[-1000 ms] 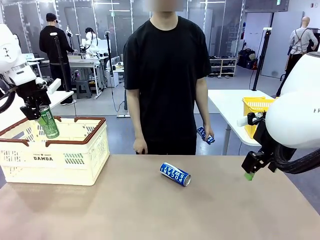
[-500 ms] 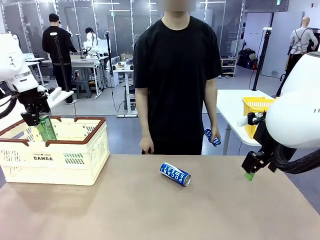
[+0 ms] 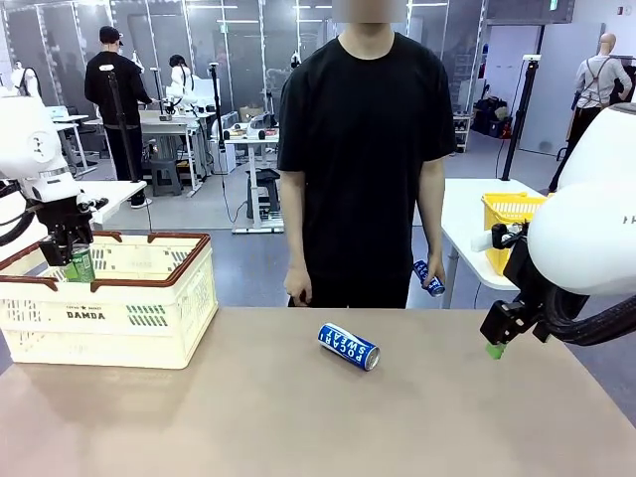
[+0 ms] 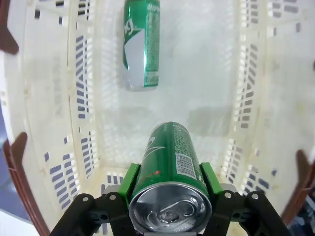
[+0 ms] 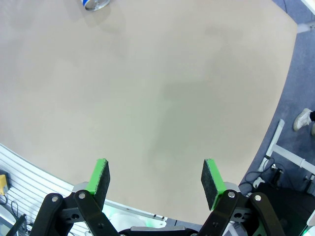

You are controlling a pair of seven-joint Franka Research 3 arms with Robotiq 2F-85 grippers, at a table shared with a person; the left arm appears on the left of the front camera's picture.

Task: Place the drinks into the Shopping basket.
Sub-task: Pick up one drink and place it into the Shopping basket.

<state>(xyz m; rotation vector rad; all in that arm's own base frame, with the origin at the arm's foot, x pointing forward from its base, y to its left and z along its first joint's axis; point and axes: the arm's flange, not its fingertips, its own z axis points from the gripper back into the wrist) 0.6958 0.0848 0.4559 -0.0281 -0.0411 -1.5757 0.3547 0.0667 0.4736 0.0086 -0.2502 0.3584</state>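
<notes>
L fingers [image 4: 130, 178] clamped on a slim green metal drink can [image 4: 170, 157], pads either side near its silver top, body pointing down into the cream-white plastic lattice Shopping basket [image 3: 149, 298] w/ brown rim, on left side of the table [image 3: 298, 427]. Front view: can partly below the rim, near basket's left wall. Second green can [image 4: 142, 44] already lies on its side on the basket floor, apart from the held one.

Step in hand, imo: set-down + release. To do it well:
- Go lower before opening. Can't tell the gap to the floor from wrist view, and a drop could bounce or dent.
- Keep descent straight, clear of walls and rim.
- Land on the bare floor patch below, not on the lying can.
- Can may tip and roll once free; harmless inside the basket.
- Open fully, then lift straight up past rim and handles.

R fingers [image 3: 494, 350] apart, nothing between them, hanging above right side of table. Probable next picks: blue can w/ white lettering [image 3: 348, 346] on its side mid-table, well apart from the basket. Another blue can [image 3: 429, 278] is held low by the person [image 3: 363, 149] at far side.

Surface: smooth matte beige top, so the lying can could roll if nudged. Room: open lab, benches + ppl far back. White side table far right carries a bright yellow mesh basket [image 3: 512, 211], not the target.
</notes>
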